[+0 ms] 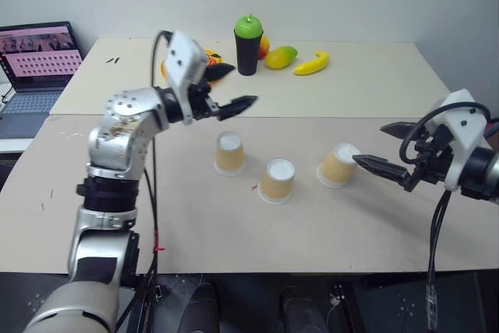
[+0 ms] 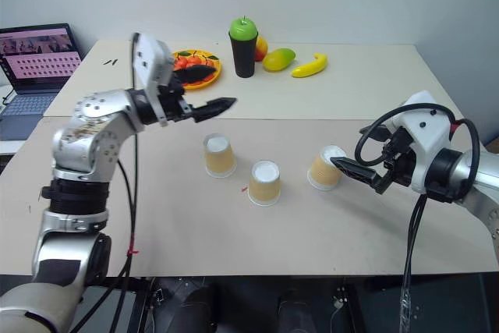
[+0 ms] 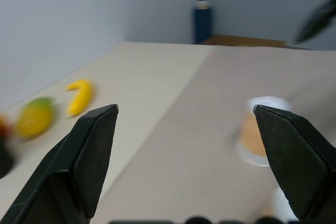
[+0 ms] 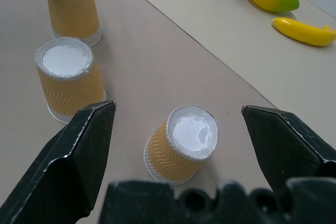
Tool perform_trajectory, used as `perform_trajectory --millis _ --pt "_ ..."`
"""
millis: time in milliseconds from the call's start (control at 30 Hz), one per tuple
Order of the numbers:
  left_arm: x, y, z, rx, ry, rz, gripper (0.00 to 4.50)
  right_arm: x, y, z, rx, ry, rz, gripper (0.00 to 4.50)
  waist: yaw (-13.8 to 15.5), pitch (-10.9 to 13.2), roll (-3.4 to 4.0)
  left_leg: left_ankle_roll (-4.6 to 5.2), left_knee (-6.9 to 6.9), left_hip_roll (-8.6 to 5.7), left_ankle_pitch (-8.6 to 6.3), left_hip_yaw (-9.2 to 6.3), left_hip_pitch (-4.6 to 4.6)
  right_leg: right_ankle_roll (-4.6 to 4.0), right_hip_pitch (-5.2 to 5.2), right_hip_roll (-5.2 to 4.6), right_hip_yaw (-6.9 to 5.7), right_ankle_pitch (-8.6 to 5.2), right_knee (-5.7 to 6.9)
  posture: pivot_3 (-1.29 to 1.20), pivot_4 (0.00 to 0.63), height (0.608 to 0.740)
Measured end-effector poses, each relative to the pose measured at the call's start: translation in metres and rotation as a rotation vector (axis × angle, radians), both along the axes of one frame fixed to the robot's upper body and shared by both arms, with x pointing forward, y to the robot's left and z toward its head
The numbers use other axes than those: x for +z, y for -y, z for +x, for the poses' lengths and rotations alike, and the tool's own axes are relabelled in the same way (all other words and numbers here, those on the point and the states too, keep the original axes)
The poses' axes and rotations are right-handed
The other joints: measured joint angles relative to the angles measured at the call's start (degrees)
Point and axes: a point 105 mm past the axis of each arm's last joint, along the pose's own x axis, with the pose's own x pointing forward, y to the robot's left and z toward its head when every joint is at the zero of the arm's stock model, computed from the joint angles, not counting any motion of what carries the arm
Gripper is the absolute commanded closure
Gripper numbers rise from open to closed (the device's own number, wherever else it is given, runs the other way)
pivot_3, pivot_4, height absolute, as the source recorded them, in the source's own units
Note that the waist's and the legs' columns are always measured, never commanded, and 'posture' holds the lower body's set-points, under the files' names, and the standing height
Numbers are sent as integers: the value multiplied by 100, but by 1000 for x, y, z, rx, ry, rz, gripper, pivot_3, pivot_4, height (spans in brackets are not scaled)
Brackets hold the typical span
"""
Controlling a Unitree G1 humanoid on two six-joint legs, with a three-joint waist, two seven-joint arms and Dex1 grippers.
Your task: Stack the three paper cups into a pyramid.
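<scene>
Three paper cups stand upside down on the table, white bases up and apart from one another: the left cup (image 1: 230, 154), the middle cup (image 1: 277, 181) and the right cup (image 1: 337, 165). My left gripper (image 1: 238, 87) hangs open and empty in the air above and behind the left cup. Just right of the right cup, my right gripper (image 1: 370, 144) is open and points at it. In the right wrist view that cup (image 4: 184, 142) sits between the spread fingers (image 4: 79, 150), untouched. No cup rests on another.
At the back of the far table stand a black cup (image 1: 248, 48) with a green apple on top, a mango (image 1: 281, 56), a banana (image 1: 312, 62) and a fruit plate (image 1: 212, 60). A laptop (image 1: 35, 68) sits on a side table to the left.
</scene>
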Motion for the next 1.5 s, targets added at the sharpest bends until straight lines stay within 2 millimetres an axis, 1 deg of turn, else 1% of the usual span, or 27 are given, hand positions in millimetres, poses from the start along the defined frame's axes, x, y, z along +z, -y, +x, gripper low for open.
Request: perform_trajectory --millis 67,100,133,167,200,233,267,333,400,467,633,767,900,1100,1267,1367,1467,1500 --pt "-8 -18 5 87 -13 3 96 2 -4 2 23 7 -2 0 4 0 0 0 -3 0 0 0 1 0 -2 0 -1 0 1 0 150 735" --pt "-15 -26 6 121 -25 5 96 2 -5 4 32 8 -3 0 9 0 0 0 -3 0 0 -1 0 0 -2 0 -1 0 1 0 150 735" --pt "-22 -31 4 133 -31 9 96 2 -7 5 39 6 -5 0 10 0 0 0 -3 0 0 0 0 -1 -2 0 -1 0 0 0 150 735" --pt "-34 -36 0 145 -42 17 96 3 -8 7 52 4 -4 0 11 0 0 0 -3 0 0 0 -1 -1 -2 0 0 1 -1 0 150 735" --pt "-45 -38 -3 150 -56 20 96 3 -8 8 57 3 -7 0 16 0 0 0 -4 0 0 0 -2 -1 -3 0 0 1 -1 0 150 735" --pt "-51 -38 -6 151 -66 20 96 2 -8 9 60 0 -8 0 24 0 0 0 -4 1 0 -1 -2 -2 -5 0 -1 1 1 0 150 735" --pt "-55 -38 -8 152 -70 18 96 2 -8 10 62 -5 -10 0 52 1 -1 -1 -3 1 1 -2 -3 -2 -5 0 -3 1 2 0 150 735" --pt "-57 -37 -15 157 -54 8 96 3 -9 11 75 -11 -3 0 80 1 0 -1 0 1 1 -1 -3 -2 -4 0 -1 1 1 0 150 735" --pt "-57 -32 -24 147 -45 -21 96 8 -14 9 116 -11 11 0 101 0 0 -1 -1 1 1 -2 -3 -2 -2 0 -3 1 1 0 150 735" --pt "-60 -31 -28 149 -47 -26 96 8 -18 5 153 -30 32 0 106 0 0 -1 -1 1 0 -2 -2 -2 -3 0 -3 2 1 0 150 735" --pt "-78 -32 -30 186 -77 -39 96 10 -21 -1 187 -69 66 0 102 0 0 -1 0 1 1 -1 -2 -3 -2 0 -2 2 2 0 150 735" --pt "-87 -23 -31 179 -70 -25 96 14 -24 -3 199 -60 71 0 105 0 0 -1 0 1 0 -1 -2 -3 -2 0 -2 2 1 0 150 735" --pt "-97 -15 -33 176 -83 -34 96 18 -22 -5 183 -54 52 0 105 0 0 -1 -1 1 0 -2 -2 -3 -3 0 -2 2 0 0 150 735" --pt "-107 -13 -29 197 -91 -33 96 22 -22 -9 169 -45 53 0 100 0 0 -1 2 1 1 -1 -2 -3 -2 0 -2 3 1 0 150 735" --pt "-120 1 -22 193 -122 -38 96 23 -22 -9 155 -49 45 0 105 0 0 -1 1 1 1 -1 -2 -3 -2 0 -2 3 1 0 150 735" --pt "-119 8 -16 185 -116 -46 96 25 -20 -9 142 -44 33 0 108 0 0 -1 2 0 1 -1 -2 -3 -2 0 -2 4 1 0 150 735" --pt "-121 8 -9 194 -120 -42 96 27 -20 -10 140 -41 27 0 102 0 0 -1 1 0 0 -1 -2 -3 -2 0 -2 3 0 0 150 735" --pt "-122 8 -8 197 -123 -39 336 27 -20 -10 141 -41 28 0 94 0 0 -1 0 0 0 -1 -2 -3 -3 0 -2 3 0 0 150 735"
